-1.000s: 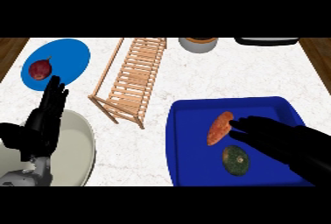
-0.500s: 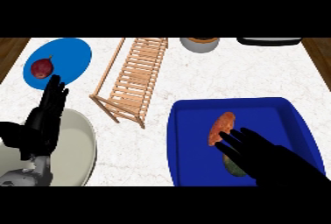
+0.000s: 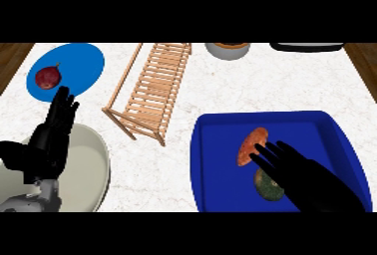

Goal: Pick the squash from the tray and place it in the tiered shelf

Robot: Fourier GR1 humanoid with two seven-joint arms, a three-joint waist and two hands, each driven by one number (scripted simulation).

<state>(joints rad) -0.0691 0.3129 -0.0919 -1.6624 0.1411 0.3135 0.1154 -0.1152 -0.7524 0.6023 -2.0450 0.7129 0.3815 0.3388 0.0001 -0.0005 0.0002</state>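
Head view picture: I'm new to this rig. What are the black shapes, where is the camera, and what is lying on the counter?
The camera sits where the robot's head would be, looking steeply down at a white marble counter. The black shapes are the robot's two hands.

The right hand reaches over a blue tray, fingers straight, above a dark green squash. An orange vegetable lies beside it. Nothing is held yet.

The left hand rests open, fingers up, at the left edge over a pale round bowl.

Also there: a wooden tiered shelf, a blue plate carrying a dark red fruit, and a grey pot and a dark object cut off at the far edge.
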